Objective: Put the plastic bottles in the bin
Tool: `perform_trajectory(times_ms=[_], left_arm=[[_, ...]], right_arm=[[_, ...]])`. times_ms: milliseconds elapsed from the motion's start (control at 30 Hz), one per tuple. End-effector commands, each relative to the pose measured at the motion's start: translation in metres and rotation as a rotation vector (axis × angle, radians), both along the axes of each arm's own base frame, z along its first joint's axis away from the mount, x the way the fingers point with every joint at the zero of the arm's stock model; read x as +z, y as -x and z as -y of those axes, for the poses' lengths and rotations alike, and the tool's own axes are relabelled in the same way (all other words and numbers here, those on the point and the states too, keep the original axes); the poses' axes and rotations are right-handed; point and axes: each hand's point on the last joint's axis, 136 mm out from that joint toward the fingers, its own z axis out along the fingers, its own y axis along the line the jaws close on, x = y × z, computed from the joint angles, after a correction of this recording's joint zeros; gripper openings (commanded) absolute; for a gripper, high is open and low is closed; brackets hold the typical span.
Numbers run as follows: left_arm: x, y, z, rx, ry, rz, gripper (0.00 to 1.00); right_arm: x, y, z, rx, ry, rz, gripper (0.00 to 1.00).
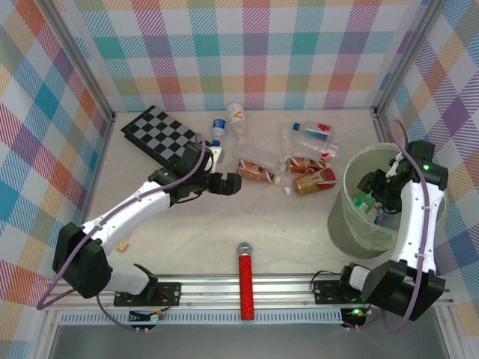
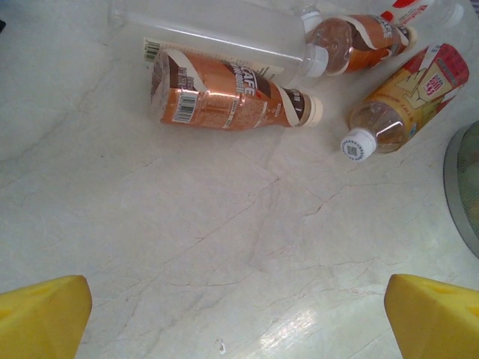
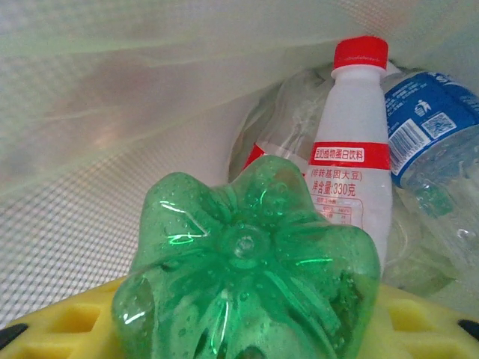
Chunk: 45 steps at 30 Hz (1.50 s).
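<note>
Yellow fingers [image 2: 45,318] of my left gripper [image 2: 239,318] stood wide apart at the bottom corners of the left wrist view, with nothing between them but the bare marbled table [image 2: 187,224]. In the upper half of that frame lay a brown coffee bottle [image 2: 224,97] on its side, a clear bottle [image 2: 217,34] just behind it along the top edge, a second brown-labelled bottle [image 2: 359,41] toward the upper right, and a yellow-and-red bottle [image 2: 408,101] with a white cap just below that one. From the top camera my left gripper [image 1: 228,185] hung just left of this cluster near the centre of the frame, with the checkerboard [image 1: 161,134] at upper left and the red microphone [image 1: 245,288] at bottom centre. My right gripper [image 3: 247,336] was clamped on a green bottle [image 3: 247,277], whose petal-shaped base faced the camera in the lower middle of the right wrist view. The yellow pads [image 3: 426,329] showed on either side beneath it, though the contact itself was hidden, so I judged the grip from how the bottle sat. Behind it, inside the bin [image 3: 112,149], stood a white bottle [image 3: 352,164] with a red cap and a blue-labelled bottle [image 3: 430,127] at the upper right. In the top view my right gripper [image 1: 372,196] was down inside the bin [image 1: 340,224] at the right of the frame.
</note>
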Motion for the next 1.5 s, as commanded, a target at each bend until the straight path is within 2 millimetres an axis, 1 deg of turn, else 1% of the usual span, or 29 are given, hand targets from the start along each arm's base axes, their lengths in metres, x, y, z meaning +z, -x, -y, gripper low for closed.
perform_trajectory(times_ms=[0, 100, 167, 233, 333, 400, 500, 600, 667, 733, 867, 967, 1000, 1067, 1100, 1133, 1167, 1200, 1233, 1300, 1333, 1467], left_arm=[[0.007, -0.004, 0.003, -0.016, -0.003, 0.011, 1.0], [0.007, -0.006, 0.006, -0.021, -0.003, 0.008, 1.0], [0.007, -0.008, 0.007, -0.022, -0.004, 0.008, 1.0], [0.009, -0.01, 0.009, -0.025, -0.003, 0.012, 1.0], [0.011, -0.015, 0.012, -0.032, -0.006, 0.014, 1.0], [0.013, -0.019, 0.014, -0.032, -0.013, 0.019, 1.0], [0.016, -0.028, 0.015, -0.025, -0.02, 0.027, 1.0], [0.021, -0.043, 0.013, -0.006, -0.03, 0.031, 1.0], [0.023, -0.059, 0.007, 0.036, -0.056, 0.045, 1.0], [0.024, -0.079, -0.001, 0.089, -0.085, 0.057, 1.0], [0.03, -0.118, -0.013, 0.181, -0.145, 0.112, 1.0], [0.03, -0.151, -0.02, 0.245, -0.19, 0.154, 1.0], [0.028, -0.162, -0.023, 0.263, -0.203, 0.16, 1.0], [0.023, -0.182, -0.027, 0.289, -0.221, 0.163, 1.0], [0.019, -0.192, -0.029, 0.302, -0.225, 0.162, 1.0], [0.016, -0.2, -0.03, 0.308, -0.226, 0.163, 1.0], [0.01, -0.21, -0.033, 0.317, -0.231, 0.159, 1.0], [0.004, -0.219, -0.034, 0.322, -0.237, 0.153, 0.99], [-0.003, -0.228, -0.035, 0.318, -0.241, 0.144, 0.98], [-0.015, -0.241, -0.034, 0.307, -0.25, 0.128, 0.97], [-0.023, -0.247, -0.035, 0.308, -0.26, 0.114, 0.97], [-0.043, -0.271, -0.034, 0.313, -0.288, 0.108, 0.97]], right_arm=[[-0.008, -0.01, -0.001, -0.015, -0.047, 0.035, 0.54], [-0.013, -0.012, -0.001, -0.015, -0.062, 0.03, 0.6], [-0.012, -0.013, -0.001, -0.016, -0.065, 0.031, 0.7], [-0.006, -0.011, 0.0, -0.021, -0.055, 0.034, 0.79], [0.006, -0.008, 0.003, -0.027, -0.027, 0.047, 0.87], [0.015, -0.006, 0.005, -0.027, -0.014, 0.063, 0.91], [0.029, -0.004, 0.008, -0.029, 0.003, 0.082, 0.92], [0.052, 0.001, 0.011, -0.031, 0.043, 0.11, 0.93], [0.068, 0.007, 0.012, -0.031, 0.071, 0.13, 0.94], [0.085, 0.014, 0.01, -0.027, 0.092, 0.157, 0.94], [0.112, 0.024, 0.001, -0.012, 0.107, 0.22, 0.95], [0.13, 0.026, -0.013, 0.022, 0.069, 0.29, 0.94], [0.136, 0.025, -0.021, 0.044, 0.037, 0.326, 0.94], [0.154, 0.018, -0.047, 0.13, -0.076, 0.445, 0.93], [0.166, 0.013, -0.067, 0.192, -0.175, 0.528, 0.93], [0.177, 0.011, -0.082, 0.243, -0.262, 0.59, 0.92], [0.191, 0.012, -0.098, 0.299, -0.364, 0.653, 0.91], [0.2, 0.014, -0.108, 0.327, -0.439, 0.692, 0.9], [0.209, 0.016, -0.115, 0.358, -0.485, 0.731, 0.9], [0.219, 0.021, -0.12, 0.385, -0.502, 0.764, 0.89], [0.222, 0.023, -0.122, 0.394, -0.502, 0.767, 0.89], [0.223, 0.032, -0.127, 0.417, -0.499, 0.759, 0.89]])
